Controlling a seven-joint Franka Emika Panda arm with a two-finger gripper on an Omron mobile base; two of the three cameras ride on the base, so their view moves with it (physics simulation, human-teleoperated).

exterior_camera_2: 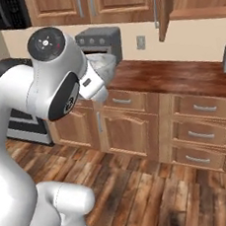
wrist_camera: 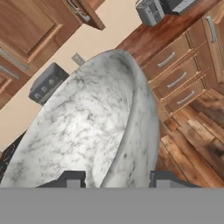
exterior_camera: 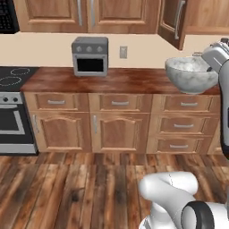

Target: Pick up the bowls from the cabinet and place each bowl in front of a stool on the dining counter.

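Marbled bowl (wrist_camera: 87,127) — in tool (wrist_camera: 116,179) grip

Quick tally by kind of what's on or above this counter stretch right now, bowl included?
Marbled bowl, held in the gripper: 1
Grey toaster oven on the counter: 1
Silver toaster on the counter: 1
Wall outlet: 1
Stove: 1
Total: 5

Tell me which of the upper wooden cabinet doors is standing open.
The rightmost brown raised-panel wall cabinet door, above the grey-white marbled bowl, is swung outward; the other doors lie flush and shut.
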